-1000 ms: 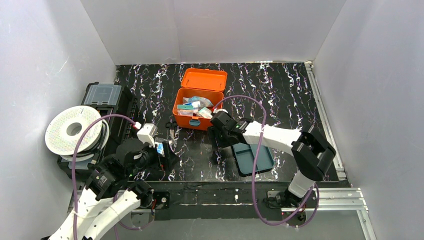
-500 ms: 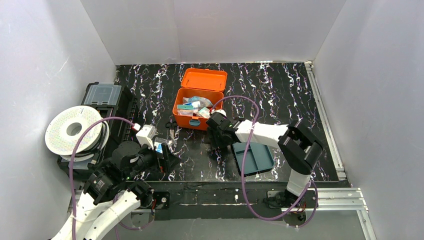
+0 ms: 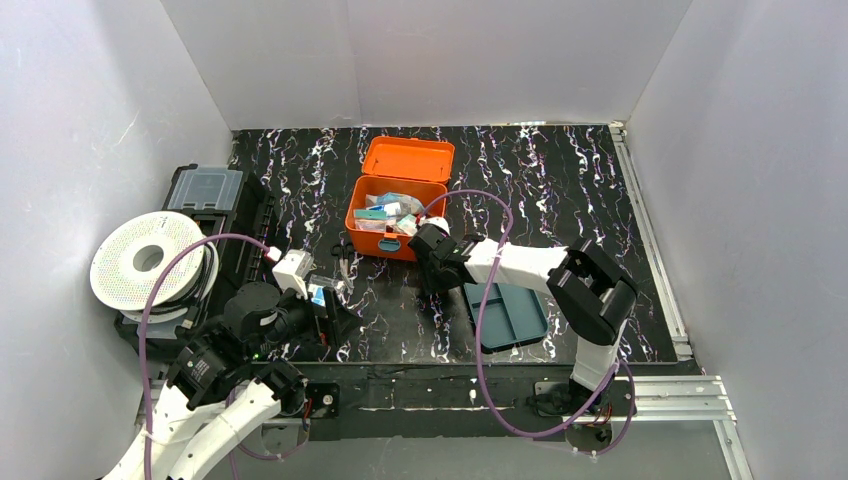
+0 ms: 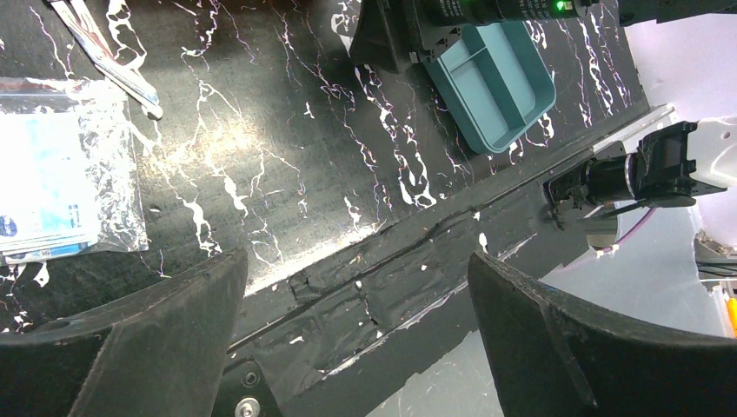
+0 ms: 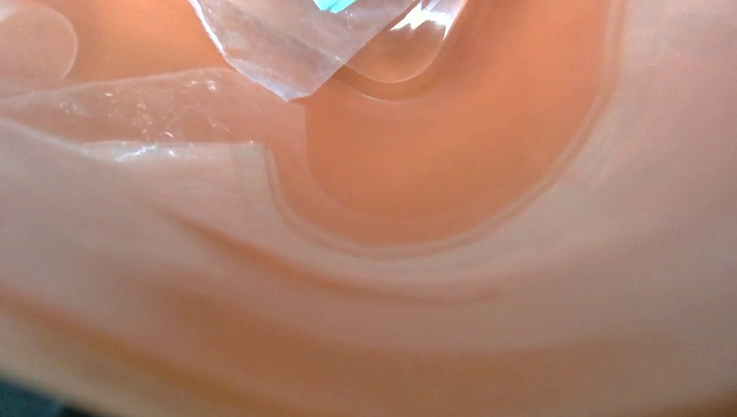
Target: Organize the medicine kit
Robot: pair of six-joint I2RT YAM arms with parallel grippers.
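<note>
medicine kit [image 3: 380,243], bright orange with its lid thrown back, stands mid-table as the right gripper [image 3: 432,240] noses in at its near right corner. the wrist camera there sees only orange plastic, very close, with a corner of clear film [image 5: 287,43] at the top. its fingers are out of that view and too small from above, and the claw stands about half open, closing; whether it has anything cannot be told.

the left gripper [image 4: 356,261] hangs high over the near edge of the black marbled table [image 4: 261,165], fingers spread wide with nothing between them. a clear bag [image 4: 52,182] holding a blue-and-white packet lies just beyond its left finger, and a slim metal tool [image 4: 113,65] lies past that.

small packets [image 3: 388,212] fill the open kit. a teal tray [image 3: 510,315] sits on the near right, under the right arm's forearm. at the table's left edge are a black case [image 3: 205,190] with a clear lid and a white spool [image 3: 150,260] nearer the camera.
</note>
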